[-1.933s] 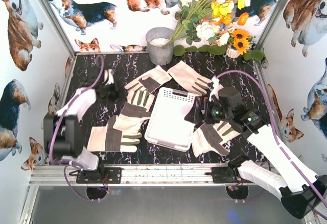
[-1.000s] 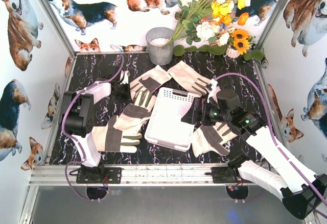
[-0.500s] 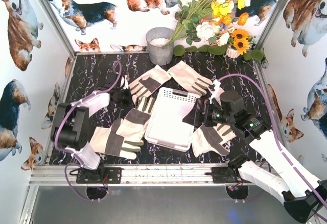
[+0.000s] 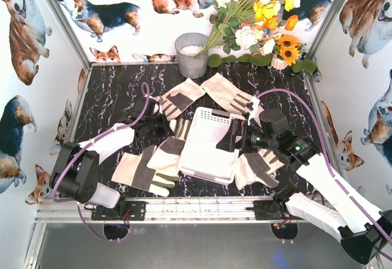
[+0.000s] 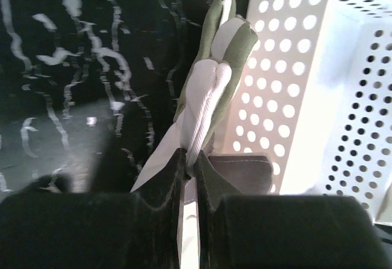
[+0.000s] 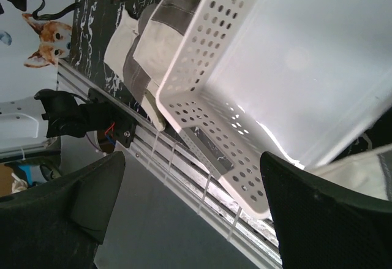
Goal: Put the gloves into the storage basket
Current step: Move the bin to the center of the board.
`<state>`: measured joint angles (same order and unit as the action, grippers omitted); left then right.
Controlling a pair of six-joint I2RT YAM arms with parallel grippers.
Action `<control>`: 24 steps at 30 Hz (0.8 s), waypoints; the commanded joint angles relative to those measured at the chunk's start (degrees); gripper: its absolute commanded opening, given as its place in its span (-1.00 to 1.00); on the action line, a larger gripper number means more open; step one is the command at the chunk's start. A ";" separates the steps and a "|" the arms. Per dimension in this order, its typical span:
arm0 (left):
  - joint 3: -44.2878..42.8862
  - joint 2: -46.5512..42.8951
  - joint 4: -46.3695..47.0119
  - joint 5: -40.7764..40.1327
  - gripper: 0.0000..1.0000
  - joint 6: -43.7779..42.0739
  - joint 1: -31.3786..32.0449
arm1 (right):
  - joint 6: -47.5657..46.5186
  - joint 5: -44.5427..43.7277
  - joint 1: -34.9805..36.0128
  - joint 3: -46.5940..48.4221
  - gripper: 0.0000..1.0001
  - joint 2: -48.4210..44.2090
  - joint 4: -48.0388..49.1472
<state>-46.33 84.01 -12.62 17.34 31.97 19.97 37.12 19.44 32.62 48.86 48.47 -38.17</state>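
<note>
The white storage basket (image 4: 208,149) lies in the middle of the table, empty. Several gloves lie round it: two behind it (image 4: 179,96) (image 4: 228,93), one at the front left (image 4: 139,172), one on the right (image 4: 258,166) under the right arm. My left gripper (image 4: 163,125) is shut on a fold of another glove (image 4: 171,147) that rests against the basket's left wall. In the left wrist view the fold (image 5: 207,94) rises from the fingertips (image 5: 190,160) beside the perforated wall (image 5: 288,79). My right gripper (image 4: 229,140) stands open over the basket's right edge (image 6: 294,79), holding nothing.
A grey metal bucket (image 4: 192,54) and a bunch of artificial flowers (image 4: 257,24) stand at the back. Printed walls close in the left, right and back. The aluminium rail (image 4: 196,209) with both arm bases runs along the front edge.
My left arm has swung right to the basket's left side and shut on a glove, bunching it up. The right gripper has stayed open by the basket.
</note>
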 commanded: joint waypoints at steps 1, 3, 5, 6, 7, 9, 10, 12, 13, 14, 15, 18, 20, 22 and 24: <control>-0.01 -1.97 4.80 -0.63 -1.00 5.97 4.77 | 0.75 0.24 1.30 0.00 0.89 -0.39 4.56; -0.06 -1.77 6.28 -1.86 -1.00 8.09 7.27 | 0.92 0.07 1.84 -0.42 0.89 -0.35 5.05; -0.69 -1.20 6.91 -3.01 -1.00 9.22 9.43 | 1.12 -0.08 2.08 -0.52 0.89 -0.23 5.20; -1.15 -0.58 6.96 -3.61 -1.00 9.58 10.39 | 1.17 -0.10 2.21 -0.52 0.89 -0.14 5.26; -1.73 0.01 6.93 -4.05 -1.00 9.82 11.18 | 1.19 -0.12 2.35 -0.52 0.89 -0.05 5.32; -2.96 1.15 6.85 -4.47 -1.00 10.26 12.94 | 1.07 -0.24 2.44 -0.39 0.89 0.11 5.37; -3.58 1.71 6.85 -4.69 -1.00 10.57 13.63 | 1.03 -0.20 2.52 -0.35 0.89 0.13 5.39; -4.62 2.63 7.64 -4.99 -1.00 11.55 15.36 | 0.97 -0.41 2.62 -0.43 0.89 0.09 5.37; -4.95 3.10 8.41 -5.03 -1.00 12.20 16.23 | 0.99 -0.53 2.70 -0.51 0.89 0.05 5.35; -5.30 3.62 9.23 -5.16 -1.00 12.79 17.21 | 0.98 -0.71 2.75 -0.64 0.89 0.05 5.43; -5.80 4.24 10.08 -5.33 -1.00 13.39 18.16 | 0.95 -0.86 2.79 -0.81 0.89 0.05 5.47; -7.74 6.11 10.92 -5.77 -1.00 14.23 20.41 | 1.19 -0.91 2.88 -1.20 0.89 0.11 5.66; -8.87 6.81 11.26 -5.99 -1.00 14.43 20.89 | 1.26 -0.73 2.95 -1.14 0.89 0.13 5.61; -9.78 6.95 10.86 -6.80 -1.00 13.97 20.94 | 1.19 -0.76 2.97 -1.05 0.89 -0.02 5.30; -11.09 6.77 8.93 -8.78 -1.00 12.25 20.84 | 1.08 -0.97 2.97 -1.05 0.89 -0.26 5.07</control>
<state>-54.06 90.80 -4.08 11.25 45.12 40.69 38.06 19.18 35.24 47.24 49.01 -35.57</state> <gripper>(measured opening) 0.016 0.943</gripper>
